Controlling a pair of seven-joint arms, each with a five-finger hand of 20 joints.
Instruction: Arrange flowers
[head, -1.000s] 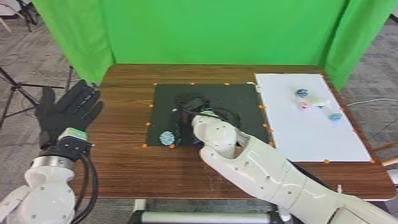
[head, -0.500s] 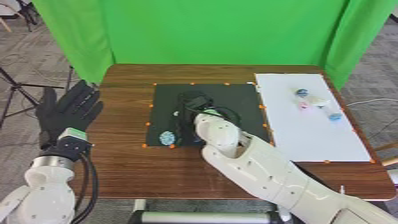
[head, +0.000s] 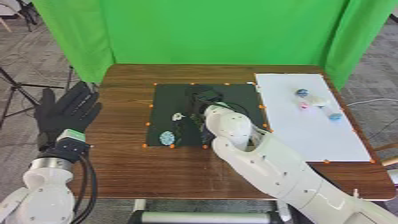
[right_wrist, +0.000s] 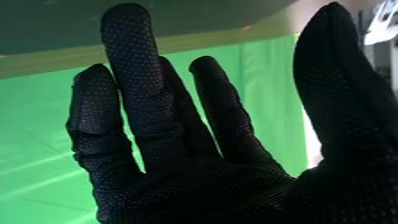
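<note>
Over black mat (head: 169, 102) | we see right hand (head: 204, 95) straight-fingered, empty | left hand (head: 67, 112) spread flat, empty | pale-green patch (head: 73, 134) near wrist

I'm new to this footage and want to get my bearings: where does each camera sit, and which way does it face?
Head view: on the robot's head, looking forward and down at the table, black mat and white sheet; both arms and the left hand and right hand show.
Right wrist view: on the right wrist, looking along that hand's palm and fingers towards the green curtain.
Shared: the right hand and the curtain.
</note>
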